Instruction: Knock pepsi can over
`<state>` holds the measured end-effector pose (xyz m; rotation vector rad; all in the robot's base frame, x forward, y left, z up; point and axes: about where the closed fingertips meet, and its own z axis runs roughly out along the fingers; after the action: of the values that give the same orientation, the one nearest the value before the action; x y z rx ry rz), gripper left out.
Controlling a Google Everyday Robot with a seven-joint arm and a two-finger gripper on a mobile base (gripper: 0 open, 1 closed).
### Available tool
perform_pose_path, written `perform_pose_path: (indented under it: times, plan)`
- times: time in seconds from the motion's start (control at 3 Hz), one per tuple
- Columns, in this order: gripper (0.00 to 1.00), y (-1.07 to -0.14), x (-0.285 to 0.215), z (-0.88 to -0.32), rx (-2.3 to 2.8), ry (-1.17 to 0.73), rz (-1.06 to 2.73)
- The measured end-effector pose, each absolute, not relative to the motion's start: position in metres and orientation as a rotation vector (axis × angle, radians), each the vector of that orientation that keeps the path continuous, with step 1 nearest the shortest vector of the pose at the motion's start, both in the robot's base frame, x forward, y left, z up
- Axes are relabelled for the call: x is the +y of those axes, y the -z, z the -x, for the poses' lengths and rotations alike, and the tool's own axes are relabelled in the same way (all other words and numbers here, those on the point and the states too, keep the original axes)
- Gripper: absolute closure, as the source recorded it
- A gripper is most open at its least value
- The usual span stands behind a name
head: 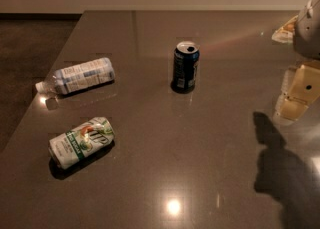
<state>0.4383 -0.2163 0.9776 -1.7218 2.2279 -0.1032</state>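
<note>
The pepsi can point(185, 67) is dark navy blue with a silver top. It stands upright near the middle of the brown table point(200, 163). My gripper point(295, 98) is at the right edge of the view, pale yellow under a grey arm part, hovering above the table. It is well to the right of the can and a little nearer the camera, apart from it. Its dark shadow falls on the table below it.
A clear plastic bottle point(80, 76) lies on its side at the left. A white-and-green can point(81, 142) lies on its side at the front left. The table's left edge drops to a dark floor point(25, 63).
</note>
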Motion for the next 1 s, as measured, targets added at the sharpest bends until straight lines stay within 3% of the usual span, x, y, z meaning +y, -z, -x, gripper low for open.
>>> perform_pose_path:
  times: [0.67, 1.0]
  plan:
    - [0.0, -0.977, -0.214, -0.442, 2.224, 0.087, 1.719]
    - [0.0, -0.968, -0.202, -0.469, 2.208, -0.025, 1.673]
